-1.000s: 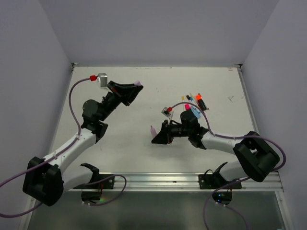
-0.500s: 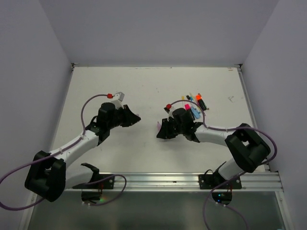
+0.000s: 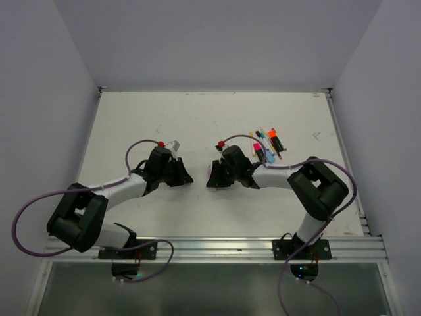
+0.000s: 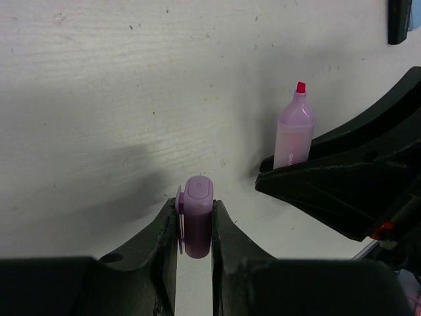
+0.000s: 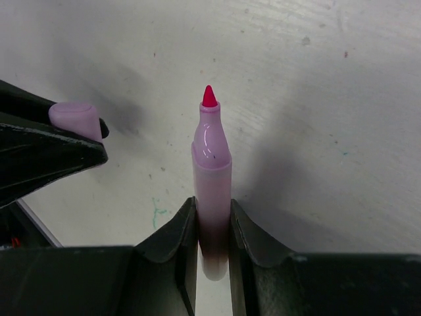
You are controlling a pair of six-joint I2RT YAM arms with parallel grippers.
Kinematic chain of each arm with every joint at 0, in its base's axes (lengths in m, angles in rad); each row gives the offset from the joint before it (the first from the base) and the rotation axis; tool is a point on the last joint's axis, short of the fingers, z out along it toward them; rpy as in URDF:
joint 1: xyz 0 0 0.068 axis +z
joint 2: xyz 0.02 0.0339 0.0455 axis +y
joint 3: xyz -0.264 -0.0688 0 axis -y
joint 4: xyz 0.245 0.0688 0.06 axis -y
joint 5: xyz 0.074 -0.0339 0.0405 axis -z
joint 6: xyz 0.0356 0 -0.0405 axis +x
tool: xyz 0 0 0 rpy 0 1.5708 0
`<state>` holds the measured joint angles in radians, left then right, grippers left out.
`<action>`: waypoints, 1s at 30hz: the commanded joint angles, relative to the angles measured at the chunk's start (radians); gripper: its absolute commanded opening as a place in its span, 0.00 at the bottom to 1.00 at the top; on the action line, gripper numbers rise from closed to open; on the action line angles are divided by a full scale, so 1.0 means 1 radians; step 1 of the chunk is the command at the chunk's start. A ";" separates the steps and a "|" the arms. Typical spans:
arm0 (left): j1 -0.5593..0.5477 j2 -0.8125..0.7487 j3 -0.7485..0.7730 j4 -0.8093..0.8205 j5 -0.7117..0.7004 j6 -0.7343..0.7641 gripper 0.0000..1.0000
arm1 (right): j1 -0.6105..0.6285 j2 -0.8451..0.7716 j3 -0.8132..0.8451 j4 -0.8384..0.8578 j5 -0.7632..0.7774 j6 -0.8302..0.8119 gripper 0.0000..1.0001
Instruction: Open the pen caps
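1. The lilac cap (image 4: 197,197) is off its pen. The left gripper (image 4: 195,216) is clamped on it, holding it upright low over the table (image 4: 99,99).
2. The matching lilac highlighter (image 5: 212,178) sits in the right gripper (image 5: 212,220), whose jaws are closed on the barrel. Its bare red tip (image 5: 209,96) points away from the wrist, towards the back of the table.
3. Cap and tip do not touch; I see a strip of white table between them.
4. From above, the two grippers face each other nose to nose near the middle of the table, close but apart.
5. The other pens (image 3: 266,141) lie in a small cluster just behind the right arm, showing orange, pink, blue and yellow. I cannot tell from here which of them are capped.
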<state>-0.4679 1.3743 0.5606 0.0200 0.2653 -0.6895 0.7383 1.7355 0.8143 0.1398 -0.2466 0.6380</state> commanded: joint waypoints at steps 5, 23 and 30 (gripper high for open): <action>-0.005 0.019 0.030 0.011 -0.063 -0.004 0.25 | 0.036 0.027 0.065 -0.028 0.040 0.037 0.35; -0.005 -0.079 0.091 -0.081 -0.139 0.007 0.66 | -0.005 -0.169 0.147 -0.336 0.308 -0.136 0.69; -0.003 -0.188 0.192 -0.209 -0.216 0.062 0.96 | -0.212 -0.211 0.155 -0.433 0.392 -0.193 0.70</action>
<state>-0.4679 1.2346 0.6796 -0.1181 0.1066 -0.6689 0.5995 1.5478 0.9436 -0.2012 0.0509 0.4957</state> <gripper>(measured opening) 0.933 0.702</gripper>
